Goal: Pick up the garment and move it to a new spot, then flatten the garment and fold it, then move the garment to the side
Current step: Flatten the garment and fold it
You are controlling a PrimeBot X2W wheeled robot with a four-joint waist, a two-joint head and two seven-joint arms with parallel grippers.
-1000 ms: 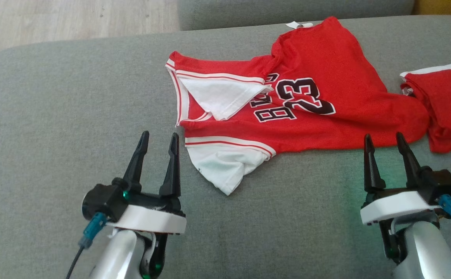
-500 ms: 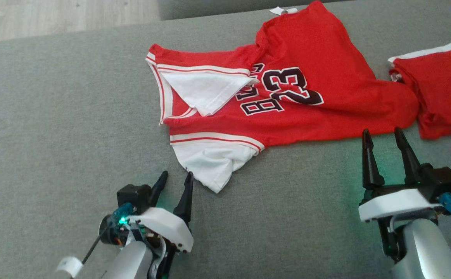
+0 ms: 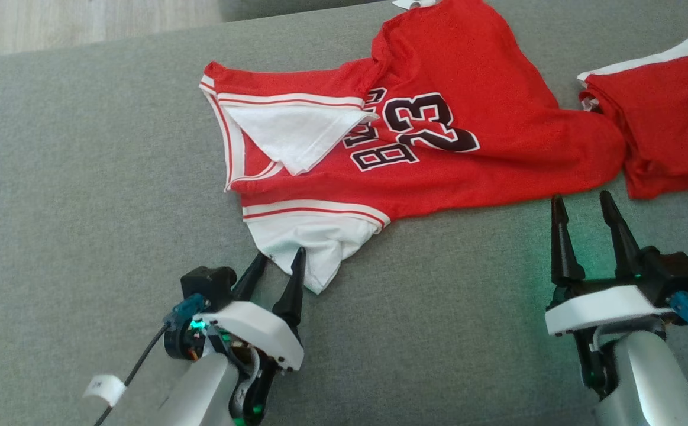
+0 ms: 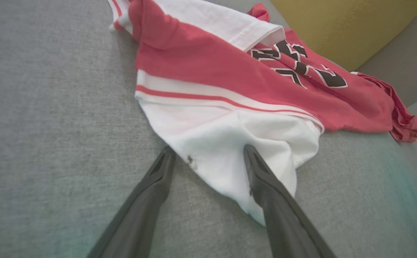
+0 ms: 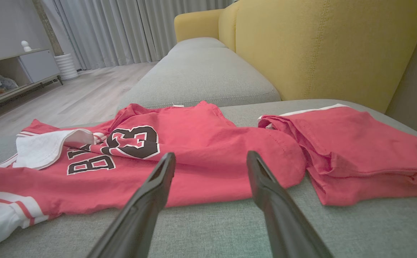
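Note:
The garment (image 3: 497, 136) is a red jersey with "23" and white sleeves, lying rumpled on the grey sofa cushion (image 3: 83, 177). Its collar side is turned toward the left and one white sleeve is folded over its chest. My left gripper (image 3: 280, 255) is open and tilted down at the near white sleeve (image 3: 314, 239). In the left wrist view, the left gripper (image 4: 207, 149) has one finger over the sleeve (image 4: 222, 143) and the other at its edge on the cushion. My right gripper (image 3: 581, 197) is open, just short of the jersey's near hem (image 5: 201, 150), with nothing between its fingers (image 5: 262, 179).
A second red garment (image 3: 663, 130) lies folded at the right, touching the jersey's hem end. A yellow backrest (image 5: 319, 46) rises behind the cushion. Another grey seat (image 5: 201, 71) lies beyond, with wooden floor (image 3: 54, 23) past the cushion's far-left edge.
My left gripper has dipped and moved right until its fingers straddle the near white sleeve's edge. The head camera has shifted. The right gripper has held its place.

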